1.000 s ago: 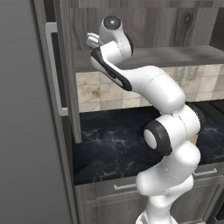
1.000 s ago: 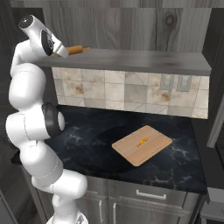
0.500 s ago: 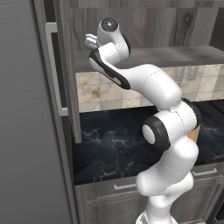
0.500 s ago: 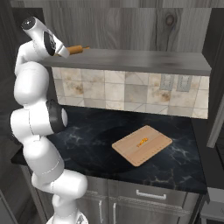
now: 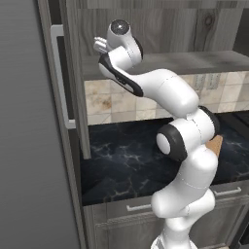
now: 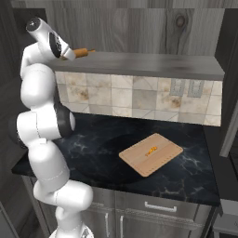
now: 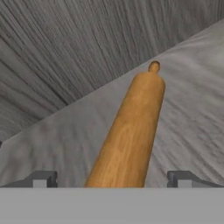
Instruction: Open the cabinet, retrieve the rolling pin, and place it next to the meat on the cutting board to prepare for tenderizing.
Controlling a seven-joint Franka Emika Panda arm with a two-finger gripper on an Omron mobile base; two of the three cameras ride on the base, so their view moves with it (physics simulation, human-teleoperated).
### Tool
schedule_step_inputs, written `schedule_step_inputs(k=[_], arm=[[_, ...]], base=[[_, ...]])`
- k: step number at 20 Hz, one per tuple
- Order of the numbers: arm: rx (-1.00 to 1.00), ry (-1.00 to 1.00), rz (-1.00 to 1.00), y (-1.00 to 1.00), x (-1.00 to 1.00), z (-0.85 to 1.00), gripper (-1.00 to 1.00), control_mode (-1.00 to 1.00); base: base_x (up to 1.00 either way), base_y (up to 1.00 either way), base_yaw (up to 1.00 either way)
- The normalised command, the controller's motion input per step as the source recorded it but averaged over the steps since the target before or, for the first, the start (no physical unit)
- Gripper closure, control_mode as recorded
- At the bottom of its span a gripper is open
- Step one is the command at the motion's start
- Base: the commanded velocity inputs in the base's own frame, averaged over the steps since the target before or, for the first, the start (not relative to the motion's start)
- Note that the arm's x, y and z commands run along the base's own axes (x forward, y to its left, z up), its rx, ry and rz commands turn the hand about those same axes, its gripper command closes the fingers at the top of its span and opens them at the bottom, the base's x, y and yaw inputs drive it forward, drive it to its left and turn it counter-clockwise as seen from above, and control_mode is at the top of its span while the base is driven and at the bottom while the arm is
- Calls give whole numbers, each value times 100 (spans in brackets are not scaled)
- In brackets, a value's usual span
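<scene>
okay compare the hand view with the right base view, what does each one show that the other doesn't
Hand view alone: the open gripper, its dark fingertips straddling the near end of the orange-brown wooden rolling pin. Right base view alone: the light tan wooden cutting board with a small orange piece on it, on the black marbled countertop. Both: the rolling pin lying on the grey wood-grain cabinet shelf.

You see the white arm (image 5: 185, 146) reach up into the open cabinet (image 5: 160, 61). Its door (image 5: 73, 82) with the long silver handle (image 5: 61, 78) swings out left, above the black counter (image 5: 121, 160).
</scene>
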Motion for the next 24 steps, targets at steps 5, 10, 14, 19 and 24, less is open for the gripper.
schedule_step_inputs(k=[5, 10, 14, 19, 24], arm=[[0, 2, -1, 0, 14, -2, -100, -100], [0, 2, -1, 0, 10, -4, -100, -100], [0, 2, 0, 0, 2, -5, -100, -100], [0, 1, -1, 0, 1, -1, -100, -100], [0, 0, -1, 0, 0, -6, -100, -100]], base=[[0, 0, 0], [0, 0, 0], [0, 0, 0], [0, 0, 0], [0, 0, 0]])
